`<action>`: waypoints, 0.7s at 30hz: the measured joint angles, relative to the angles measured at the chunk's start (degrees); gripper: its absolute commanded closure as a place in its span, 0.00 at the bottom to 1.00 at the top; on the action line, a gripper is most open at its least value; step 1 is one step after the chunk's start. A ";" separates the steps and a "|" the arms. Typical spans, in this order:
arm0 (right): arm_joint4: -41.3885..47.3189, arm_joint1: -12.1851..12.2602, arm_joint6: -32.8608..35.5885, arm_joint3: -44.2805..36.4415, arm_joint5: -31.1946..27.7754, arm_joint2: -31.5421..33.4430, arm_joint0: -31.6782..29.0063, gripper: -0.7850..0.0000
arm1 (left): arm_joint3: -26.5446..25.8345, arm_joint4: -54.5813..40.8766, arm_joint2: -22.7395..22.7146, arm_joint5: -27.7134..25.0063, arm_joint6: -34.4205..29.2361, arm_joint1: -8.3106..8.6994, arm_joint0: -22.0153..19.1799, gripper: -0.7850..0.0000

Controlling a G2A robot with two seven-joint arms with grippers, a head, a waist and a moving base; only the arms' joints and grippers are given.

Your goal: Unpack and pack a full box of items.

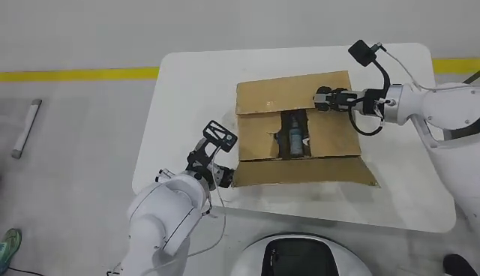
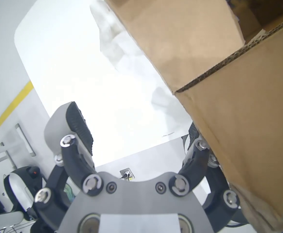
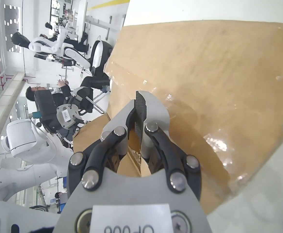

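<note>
Evidently the step in hand is closing the box point(image 1: 262, 137) on the white surface point(image 1: 187, 88). Its flaps lie partly spread, and a bottle point(image 1: 296, 138) shows through the gap between them.

The right fingers point(image 3: 156, 109) are clenched, seemingly on nothing, over the far flap point(image 1: 289, 94), whose cardboard runs ahead of and beneath their tips. The left fingers point(image 2: 79, 122) are released and spread wide, holding nothing. A corner of the box lies across one of them and partly hides it.

To do this well, I judge the right fingers should swing the flap inward in an arc about its crease rather than tug it, so the cardboard does not tear and the box does not slide. The left fingers could steady the corner.

As for writing, a white sticker point(image 3: 131, 219) behind the right fingers carries print, cut off at the edge. The bottle's label is too small to read, and the cardboard shows no print.
</note>
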 measured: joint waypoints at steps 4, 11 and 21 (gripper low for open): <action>-5.38 0.66 -2.06 -5.37 2.25 1.95 -2.04 1.00 | 2.44 0.25 2.46 2.98 2.29 -0.39 -3.34 0.00; -5.42 0.68 -2.03 -5.40 2.37 2.01 -2.10 1.00 | 7.16 1.08 5.59 9.94 4.84 -1.19 -8.26 0.00; -12.56 1.26 -16.06 -13.60 -6.36 5.64 -9.56 1.00 | 11.67 0.93 5.76 14.97 6.85 -1.68 -11.22 0.00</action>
